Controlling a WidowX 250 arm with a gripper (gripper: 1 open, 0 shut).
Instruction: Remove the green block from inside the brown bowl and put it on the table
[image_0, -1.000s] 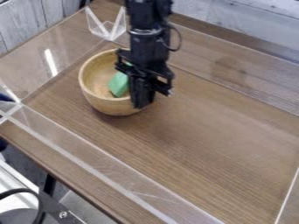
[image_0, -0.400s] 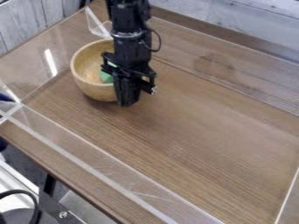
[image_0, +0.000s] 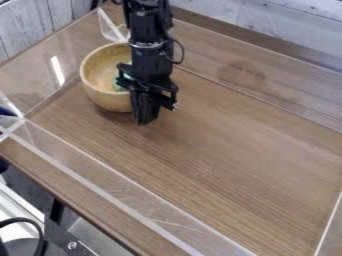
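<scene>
The brown bowl (image_0: 102, 76) stands on the table (image_0: 227, 140) at the back left. A small part of the green block (image_0: 120, 87) shows inside the bowl, just left of the arm; the rest is hidden behind it. My gripper (image_0: 146, 112) points straight down over the bowl's near right rim, its fingers together and shut. Its tips overlap the rim, and I cannot tell whether they touch the block or the bowl.
Clear acrylic walls (image_0: 80, 180) run along the table's edges, close behind and left of the bowl. Bare wood-grain tabletop stretches to the right and front of the bowl.
The gripper has moved left and lower. The bowl has shifted left and toward the back with it. Less of the green block shows now.
</scene>
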